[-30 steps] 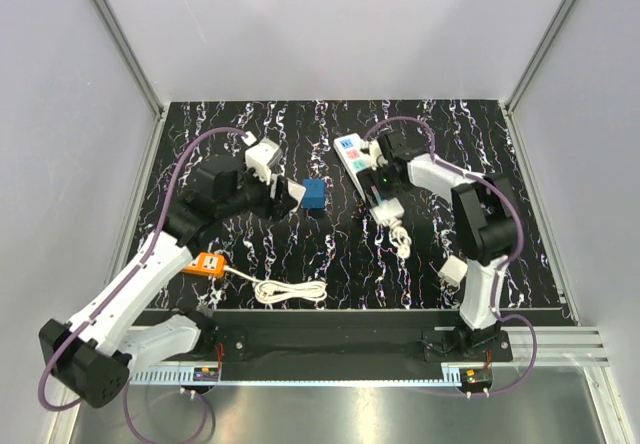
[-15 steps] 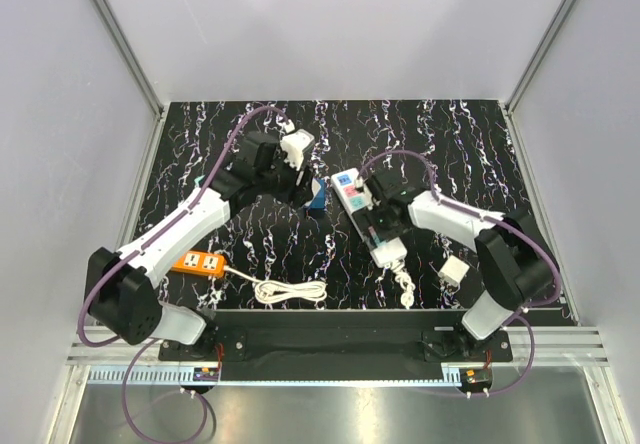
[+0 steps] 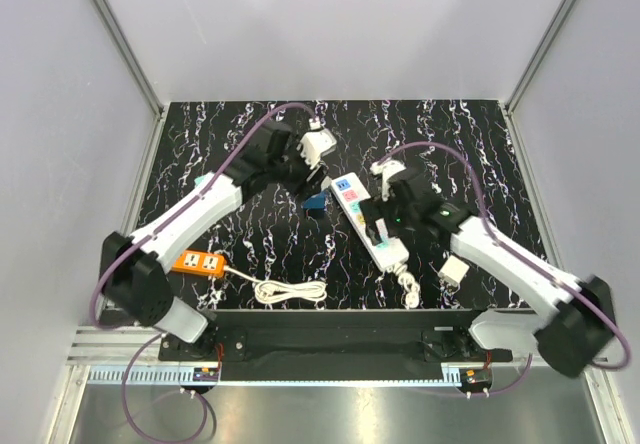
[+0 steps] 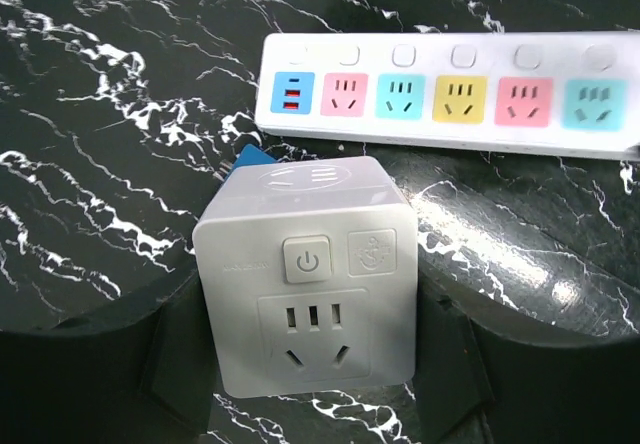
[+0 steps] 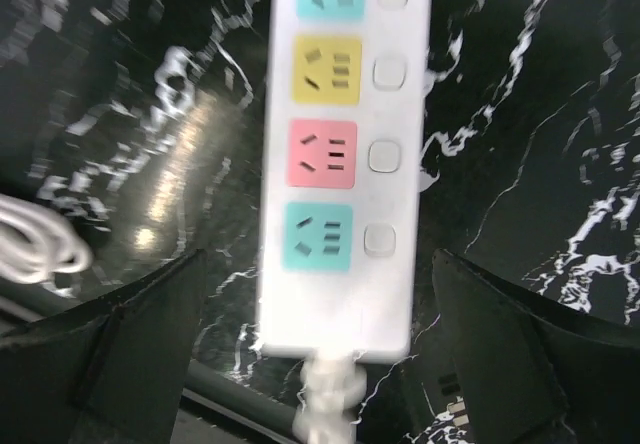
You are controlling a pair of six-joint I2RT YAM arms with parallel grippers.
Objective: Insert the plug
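The plug point(image 3: 315, 202) is a white cube held just left of the white power strip point(image 3: 366, 220). In the left wrist view its white socket face point(image 4: 310, 284) fills the middle, and a blue edge shows behind it. My left gripper point(image 4: 310, 299) has a finger against each side of the plug and is shut on it; it also shows in the top view point(image 3: 311, 186). The strip point(image 4: 450, 94) lies just beyond the plug. My right gripper point(image 5: 318, 264) is open and straddles the strip's cord end point(image 5: 335, 294) without touching it, as the top view point(image 3: 385, 232) also shows.
An orange socket block point(image 3: 205, 262) with a coiled white cord point(image 3: 290, 290) lies at the near left. The strip's own cord point(image 3: 408, 284) curls toward the near edge. A small white cube point(image 3: 453, 270) sits to the right of it. Grey walls enclose the table.
My left arm has swung right and carried the plug toward the strip. The power strip has shifted nearer and toward the middle, and my right gripper has drawn back along it to the cord end.
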